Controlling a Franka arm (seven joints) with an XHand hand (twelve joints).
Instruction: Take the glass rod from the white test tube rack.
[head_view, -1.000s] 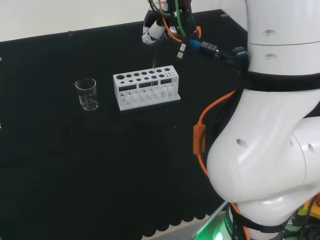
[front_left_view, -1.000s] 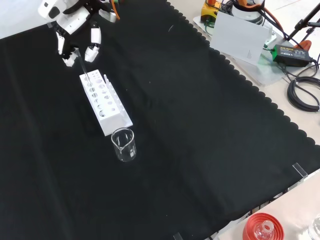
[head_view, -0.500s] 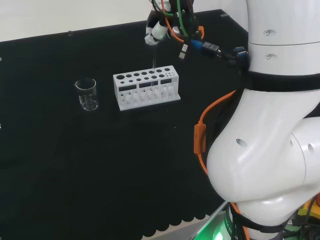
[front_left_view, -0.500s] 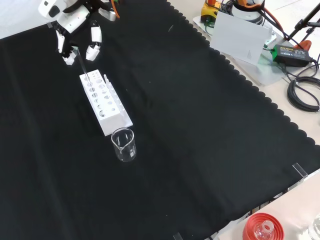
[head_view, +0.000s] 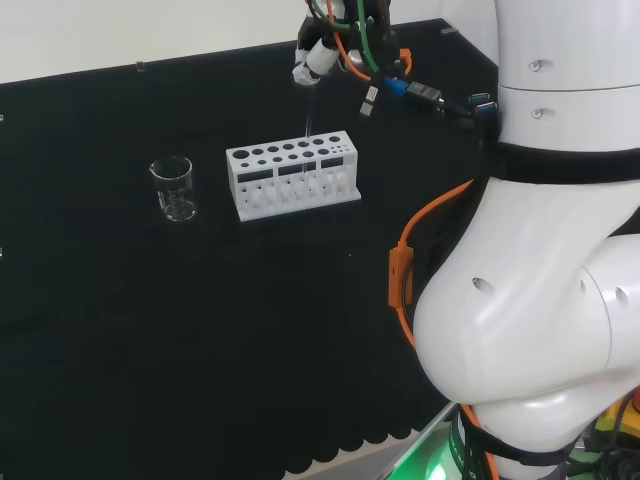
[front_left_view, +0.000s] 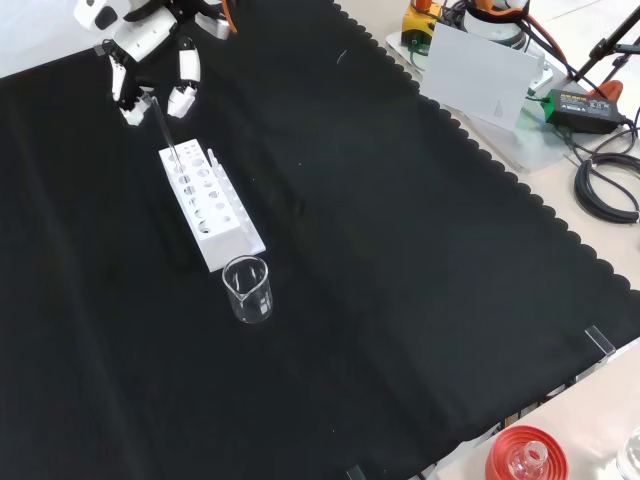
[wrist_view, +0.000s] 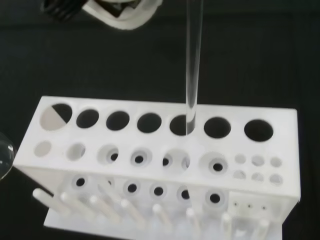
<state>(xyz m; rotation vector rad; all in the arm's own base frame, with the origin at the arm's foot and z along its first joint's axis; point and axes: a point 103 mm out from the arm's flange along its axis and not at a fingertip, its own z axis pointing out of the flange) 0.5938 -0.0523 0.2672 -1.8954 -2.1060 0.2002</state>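
Note:
The white test tube rack (head_view: 292, 176) (front_left_view: 208, 205) (wrist_view: 165, 165) stands on the black cloth with rows of round holes on top. A thin clear glass rod (head_view: 307, 112) (front_left_view: 163, 128) (wrist_view: 193, 65) stands nearly upright in it. The rod's upper end is by the open fingers of the hand (head_view: 320, 52) (front_left_view: 148, 48), which hangs above the rack's end. In the wrist view the rod's lower end sits in one large hole. A blurred white part of the hand (wrist_view: 120, 12) shows beyond the rack.
An empty glass beaker (head_view: 173, 188) (front_left_view: 247, 290) stands beside the rack's other end. In the front view a red ribbed ring (front_left_view: 525, 455) with a flask sits at the bottom right, and a white board (front_left_view: 480, 68) and cables lie past the cloth's scalloped edge.
The hand has shifted a little, but the rod is about as deep in the rack as before. Rack and beaker have stayed put.

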